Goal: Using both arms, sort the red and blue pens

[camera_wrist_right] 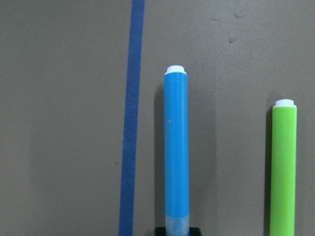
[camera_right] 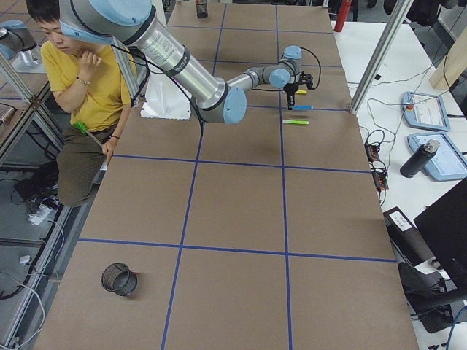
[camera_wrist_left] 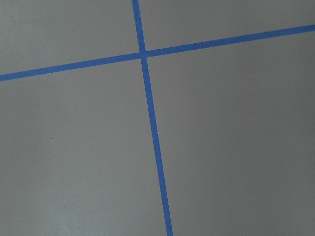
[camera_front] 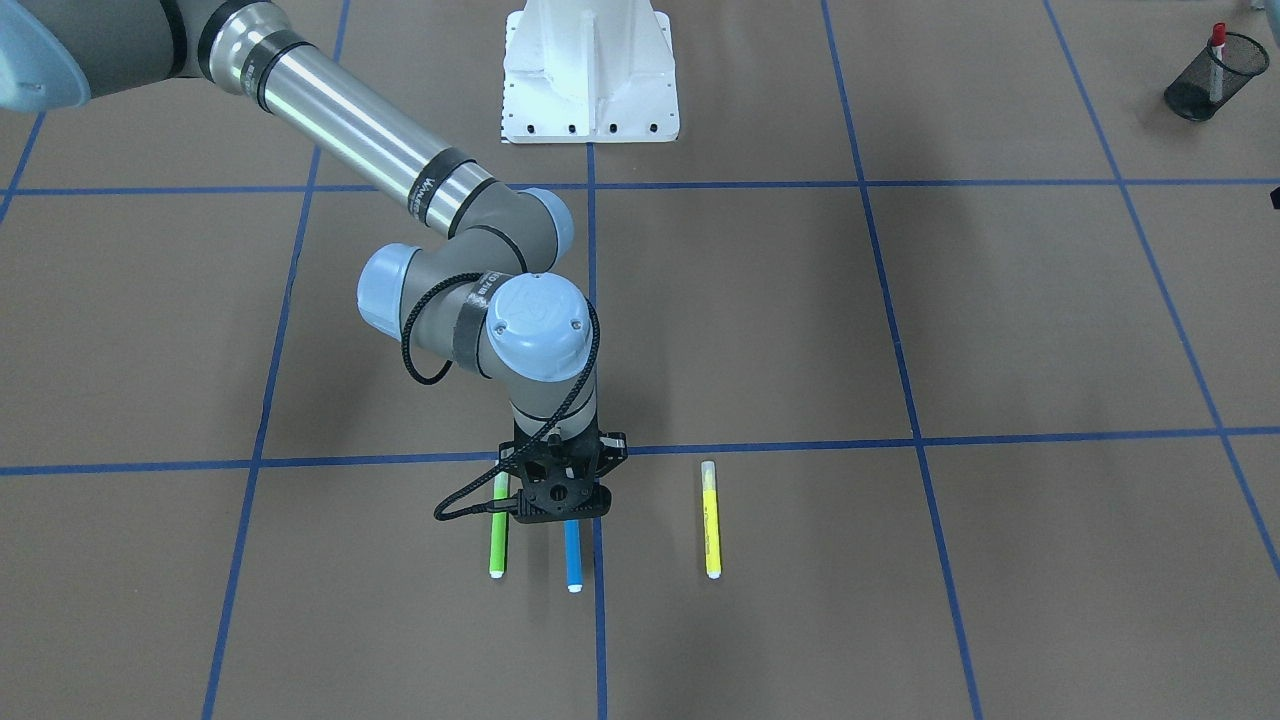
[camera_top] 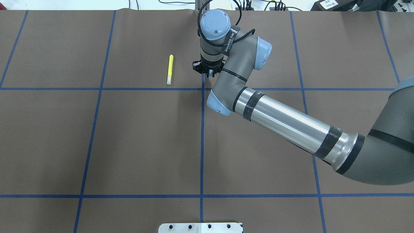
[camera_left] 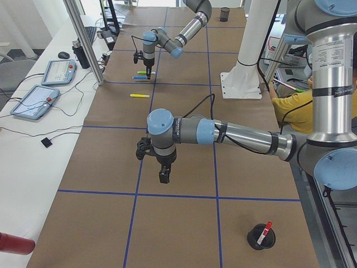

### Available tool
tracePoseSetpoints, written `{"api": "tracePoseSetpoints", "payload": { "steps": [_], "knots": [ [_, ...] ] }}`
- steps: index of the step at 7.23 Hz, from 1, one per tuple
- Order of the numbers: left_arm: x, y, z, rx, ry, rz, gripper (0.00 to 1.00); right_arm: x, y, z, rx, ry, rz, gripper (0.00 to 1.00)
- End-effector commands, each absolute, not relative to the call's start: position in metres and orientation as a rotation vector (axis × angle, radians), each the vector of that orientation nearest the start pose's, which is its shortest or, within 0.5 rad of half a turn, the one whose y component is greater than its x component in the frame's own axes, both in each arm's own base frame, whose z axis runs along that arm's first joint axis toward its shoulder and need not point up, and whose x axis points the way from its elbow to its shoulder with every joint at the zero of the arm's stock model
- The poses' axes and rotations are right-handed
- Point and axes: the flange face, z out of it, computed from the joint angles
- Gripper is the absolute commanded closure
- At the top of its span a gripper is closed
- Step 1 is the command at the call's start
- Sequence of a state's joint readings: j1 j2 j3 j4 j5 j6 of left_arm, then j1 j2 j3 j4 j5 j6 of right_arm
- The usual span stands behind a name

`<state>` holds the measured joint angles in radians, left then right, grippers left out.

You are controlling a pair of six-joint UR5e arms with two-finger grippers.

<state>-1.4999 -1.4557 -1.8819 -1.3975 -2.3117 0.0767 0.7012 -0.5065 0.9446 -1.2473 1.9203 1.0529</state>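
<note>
The sky-blue pen lies flat on the brown table beside a blue tape line, its clear cap end inside my right gripper. That gripper stands low over the pen, its black jaws pressed to both sides of the cap. The red pen stands upright in a black mesh cup at the table's far corner. My left gripper hangs above bare table in the exterior left view; whether it is open I cannot tell. Only tape lines show in the left wrist view.
A lime-green marker lies parallel right beside the blue pen, and a yellow marker further off on the other side. A second black mesh cup stands at the opposite end. The white pedestal and a seated person are at the robot's side.
</note>
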Motion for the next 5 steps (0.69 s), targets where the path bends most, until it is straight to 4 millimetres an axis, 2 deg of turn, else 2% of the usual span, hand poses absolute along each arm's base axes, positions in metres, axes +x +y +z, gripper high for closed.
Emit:
{"api": "tracePoseSetpoints", "payload": {
  "steps": [1, 2, 3, 5],
  "knots": [
    [-0.035, -0.440, 0.582, 0.018, 0.742, 0.145, 0.00, -0.541, -0.624, 0.173, 0.155, -0.861, 0.088, 1.00],
    [-0.035, -0.438, 0.587, 0.008, 0.742, 0.143, 0.00, -0.496, -0.608, 0.170, 0.131, -0.869, 0.084, 1.00],
    [-0.035, -0.438, 0.589, 0.005, 0.742, 0.143, 0.00, -0.457, -0.602, 0.181, 0.130, -0.893, 0.086, 1.00],
    [-0.035, -0.438, 0.589, 0.003, 0.742, 0.140, 0.00, -0.382, -0.591, 0.224, 0.180, -0.911, 0.010, 1.00]
  ]
}}
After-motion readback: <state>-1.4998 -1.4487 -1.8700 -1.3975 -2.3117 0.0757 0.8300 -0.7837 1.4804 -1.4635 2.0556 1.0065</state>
